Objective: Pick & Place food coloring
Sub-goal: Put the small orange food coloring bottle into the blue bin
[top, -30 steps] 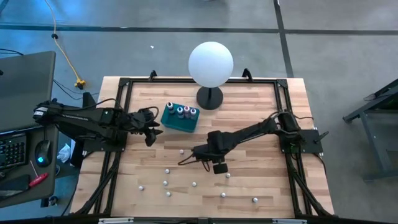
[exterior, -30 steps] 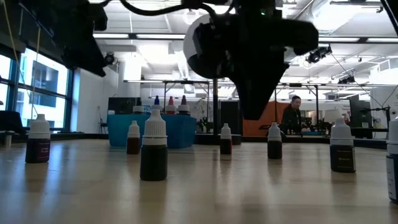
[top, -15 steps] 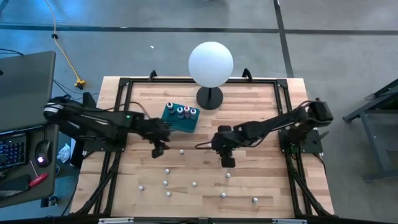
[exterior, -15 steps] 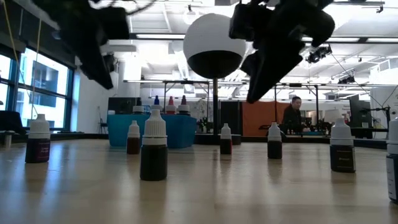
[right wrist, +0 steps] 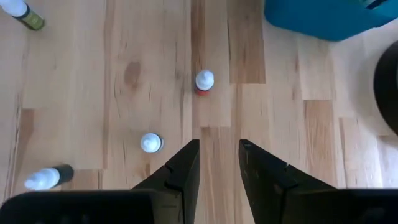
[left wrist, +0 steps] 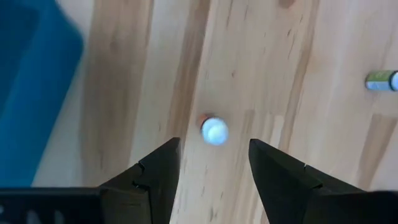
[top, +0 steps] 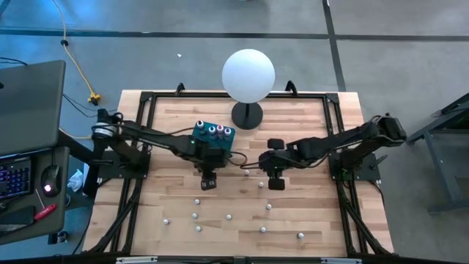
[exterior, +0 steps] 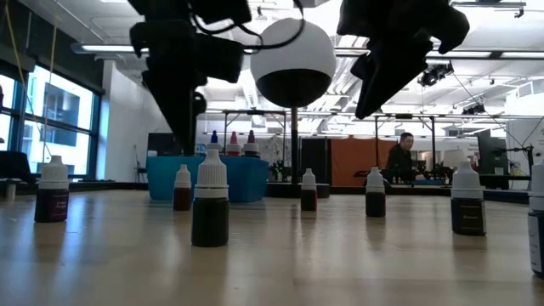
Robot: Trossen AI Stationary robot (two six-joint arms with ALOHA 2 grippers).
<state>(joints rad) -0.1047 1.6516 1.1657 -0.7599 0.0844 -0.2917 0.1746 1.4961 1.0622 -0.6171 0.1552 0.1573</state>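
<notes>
The left gripper (top: 208,181) hung just above the middle of the wooden table (top: 308,117), its two dark fingers (left wrist: 155,177) spread apart with nothing between them. Seen from its wrist, a small white-capped food coloring bottle (left wrist: 214,131) stood on the table just beyond the fingertips, in line with the gap. Just beside this gripper, toward the far edge of the table, sat a teal tray (top: 202,143) with several bottles standing in it, their coloured tops (top: 218,131) upward.

The right gripper (top: 276,182) hovered near the table's centre, a short way from the left one, its fingers (right wrist: 180,171) parted by a narrower gap and also empty. Ahead of it, in its wrist view, another white-capped bottle (right wrist: 204,81) stood upright, a second one (right wrist: 150,142) stood off to the side, and two more (right wrist: 46,177) stood upright farther off.

More loose bottles (top: 229,217) were scattered over the near half of the table. From table height they stood as small dark bottles (exterior: 209,208) with white caps.

A large white globe (top: 248,73) on a black stand stood at the far edge of the table. A person (exterior: 399,160) was in the room behind.
</notes>
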